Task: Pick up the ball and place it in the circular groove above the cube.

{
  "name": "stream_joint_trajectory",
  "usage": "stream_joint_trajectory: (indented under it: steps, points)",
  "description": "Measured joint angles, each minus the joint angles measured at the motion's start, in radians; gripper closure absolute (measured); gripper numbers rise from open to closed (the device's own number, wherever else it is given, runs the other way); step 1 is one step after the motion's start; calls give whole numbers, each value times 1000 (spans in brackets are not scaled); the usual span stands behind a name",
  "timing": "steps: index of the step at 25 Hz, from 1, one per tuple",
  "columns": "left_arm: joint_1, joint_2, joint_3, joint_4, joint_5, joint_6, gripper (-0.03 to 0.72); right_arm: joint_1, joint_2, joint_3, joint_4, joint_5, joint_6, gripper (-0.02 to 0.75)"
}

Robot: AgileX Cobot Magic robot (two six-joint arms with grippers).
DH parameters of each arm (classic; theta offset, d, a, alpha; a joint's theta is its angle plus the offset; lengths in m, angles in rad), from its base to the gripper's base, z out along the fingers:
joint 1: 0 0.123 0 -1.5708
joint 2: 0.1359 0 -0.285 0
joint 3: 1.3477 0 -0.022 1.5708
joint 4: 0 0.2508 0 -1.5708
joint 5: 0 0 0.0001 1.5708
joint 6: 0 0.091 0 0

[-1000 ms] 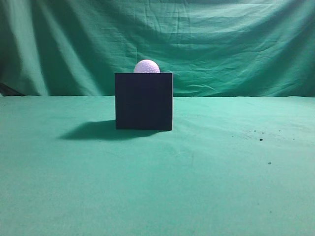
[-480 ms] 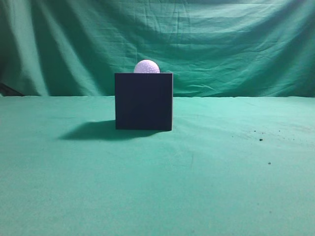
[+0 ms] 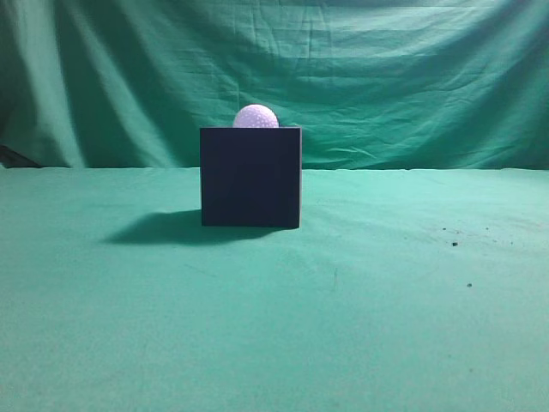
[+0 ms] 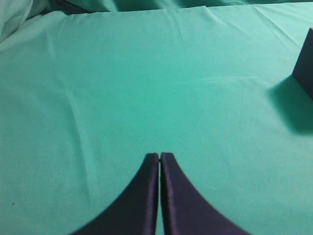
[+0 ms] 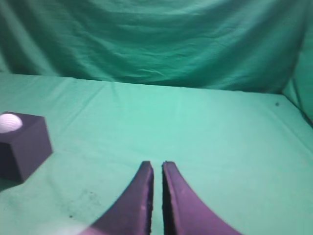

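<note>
The dark cube [image 3: 250, 177] stands on the green cloth in the middle of the exterior view. The white-pinkish dimpled ball [image 3: 256, 117] rests on top of it. In the right wrist view the cube [image 5: 23, 147] is at the far left with the ball [image 5: 10, 123] seated in its top. One corner of the cube [image 4: 305, 63] shows at the right edge of the left wrist view. My left gripper [image 4: 160, 155] is shut and empty over bare cloth, left of the cube. My right gripper [image 5: 156, 165] is shut and empty, well to the right of the cube. Neither gripper shows in the exterior view.
Green cloth [image 3: 386, 326] covers the table and hangs as a backdrop [image 3: 412, 69]. A few dark specks [image 3: 455, 244] lie on the cloth at the right. The cube casts a shadow [image 3: 154, 230] to its left.
</note>
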Motion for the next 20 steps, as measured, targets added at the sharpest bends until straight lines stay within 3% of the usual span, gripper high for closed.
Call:
stream_joint_trajectory:
  steps: [7, 20]
  points:
    - [0, 0, 0, 0, 0, 0, 688, -61, -47, 189, 41, -51, 0, 689]
    - [0, 0, 0, 0, 0, 0, 688, -63, -47, 193, 47, -11, 2, 689]
